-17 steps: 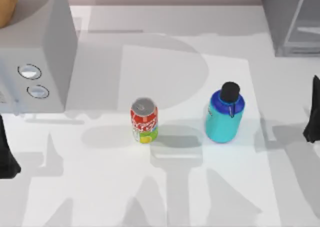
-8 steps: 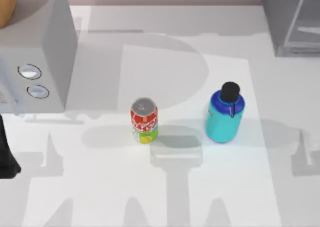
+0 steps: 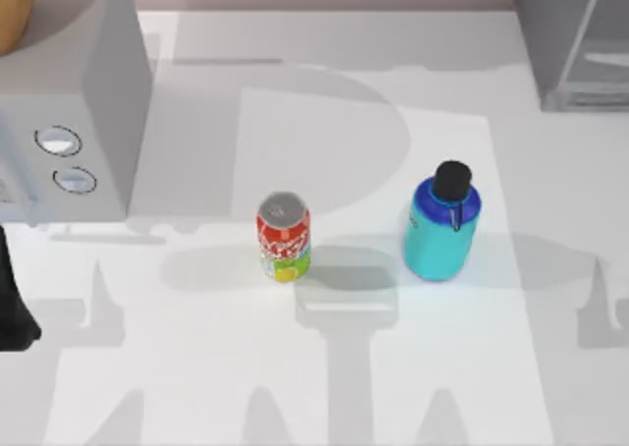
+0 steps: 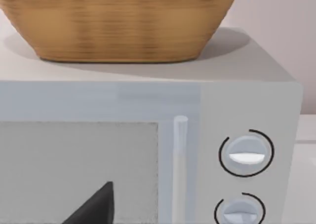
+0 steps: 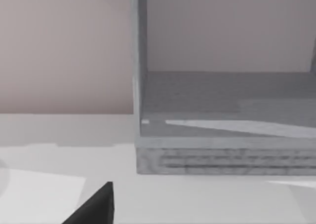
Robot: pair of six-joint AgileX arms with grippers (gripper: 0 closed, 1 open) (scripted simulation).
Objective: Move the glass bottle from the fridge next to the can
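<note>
Upright, glass bottle [image 3: 441,230] stands apart from can [image 3: 284,237]; hand states untellable.

Left arm [image 3: 12,304]: matte black, faceted angular shell, no visible cables, screws or markings at the top view's left edge. Each wrist view has 1 flat black wedge, the left finger [image 4: 94,206] and the right finger [image 5: 94,206], plain and unmarked, with a straight slanted edge.

At the table's [image 3: 197,367] far left we see a light grey microwave [image 3: 88,102] with two round knobs [image 3: 59,140] on its front. On its top stands a woven basket [image 4: 118,21], tan and ribbed.
</note>
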